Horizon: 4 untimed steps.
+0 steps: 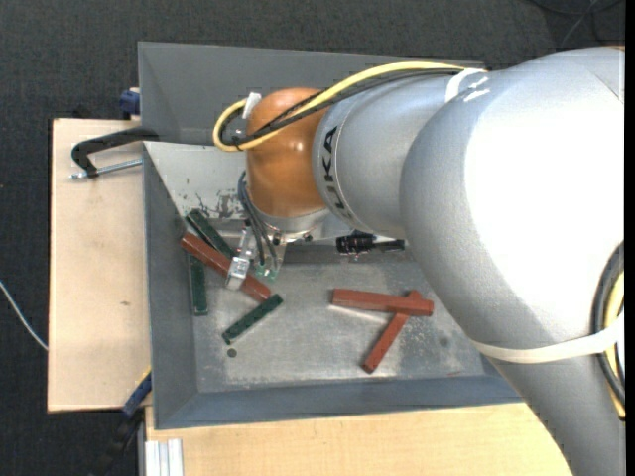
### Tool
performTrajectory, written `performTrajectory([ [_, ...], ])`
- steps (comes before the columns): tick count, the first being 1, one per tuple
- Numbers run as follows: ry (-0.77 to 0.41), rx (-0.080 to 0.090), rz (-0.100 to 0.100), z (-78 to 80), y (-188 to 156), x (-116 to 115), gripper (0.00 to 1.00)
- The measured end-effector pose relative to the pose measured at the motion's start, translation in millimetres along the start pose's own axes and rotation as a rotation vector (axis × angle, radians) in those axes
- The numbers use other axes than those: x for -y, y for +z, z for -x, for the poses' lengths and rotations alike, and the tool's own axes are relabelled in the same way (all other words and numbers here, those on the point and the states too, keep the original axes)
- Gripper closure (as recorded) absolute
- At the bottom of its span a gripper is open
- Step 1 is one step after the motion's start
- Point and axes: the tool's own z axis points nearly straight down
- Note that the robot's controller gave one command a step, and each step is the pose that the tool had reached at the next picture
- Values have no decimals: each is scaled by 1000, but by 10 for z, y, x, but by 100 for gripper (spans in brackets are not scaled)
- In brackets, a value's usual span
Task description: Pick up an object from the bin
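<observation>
Grey metal bin (169, 365) holds a scatter of short sticks on its scuffed floor, as the silver robot arm (476, 186), with its orange wrist cover (283, 157) and yellow cable (347, 72), reaches in from the right. At the left a red-brown stick (208, 256) lies slantwise. A dark green stick (207, 230) lies just above it, a second green stick (199, 288) runs along the left wall, and a third green stick (252, 318) lies slanted nearer the front. The gripper (250, 269) stands low over the red-brown stick's lower end, its two fingers a little apart. Whether the tips touch the stick cannot be told. Well apart to the right, a flat red stick (377, 300) lies, and a slanted red stick (382, 345) meets it at its right end.
</observation>
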Motion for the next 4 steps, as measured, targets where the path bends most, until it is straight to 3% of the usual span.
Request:
performTrajectory([
  [2, 1, -4, -3, -9, -37, 11, 100],
  [4, -1, -3, -1, -7, -418, 1, 100],
])
